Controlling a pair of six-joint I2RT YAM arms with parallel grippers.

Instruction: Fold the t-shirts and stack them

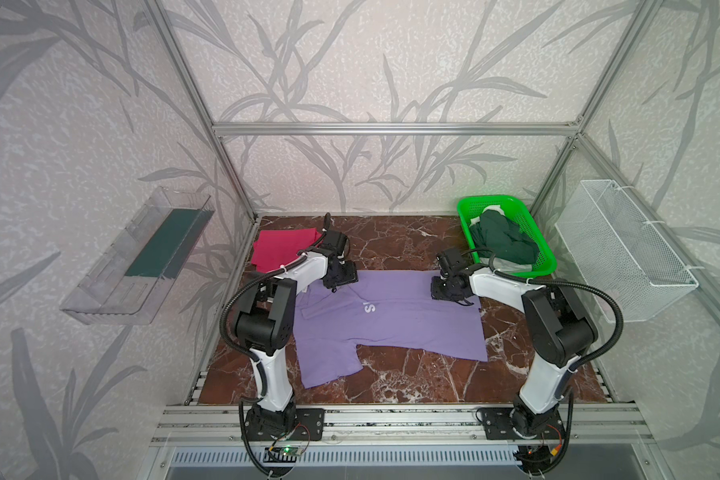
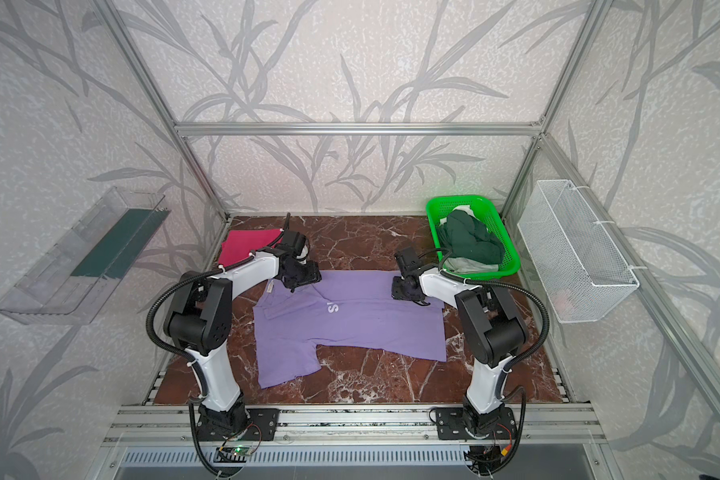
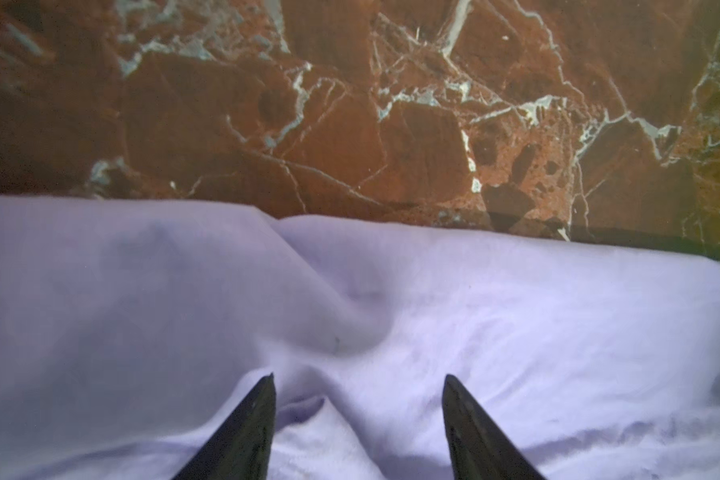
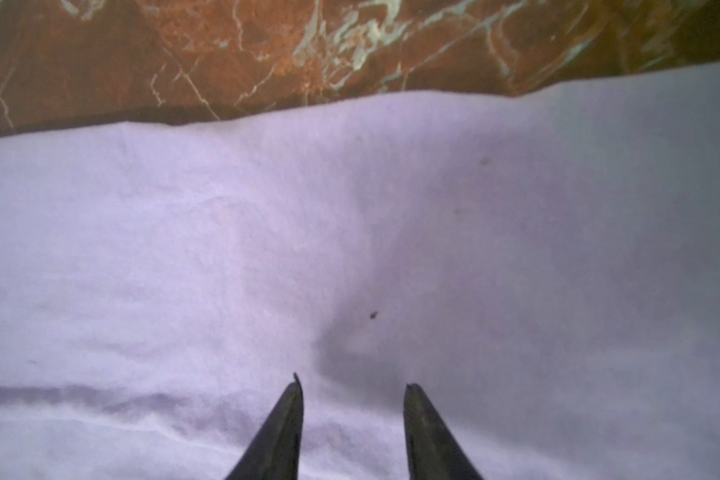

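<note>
Left wrist: left claw (image 3: 359,376) spread, lavender tee (image 3: 516,316) edge, marble (image 3: 391,124) beyond

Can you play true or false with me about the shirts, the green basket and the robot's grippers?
1. The purple t-shirt lies spread out on the table. True.
2. The red t-shirt is inside the green basket. False: it lies on the table, and the basket holds a dark green garment.
3. The left gripper and the right gripper are both open. True.
4. The purple t-shirt is plain, with no letters. False: white lettering shows on it.
</note>
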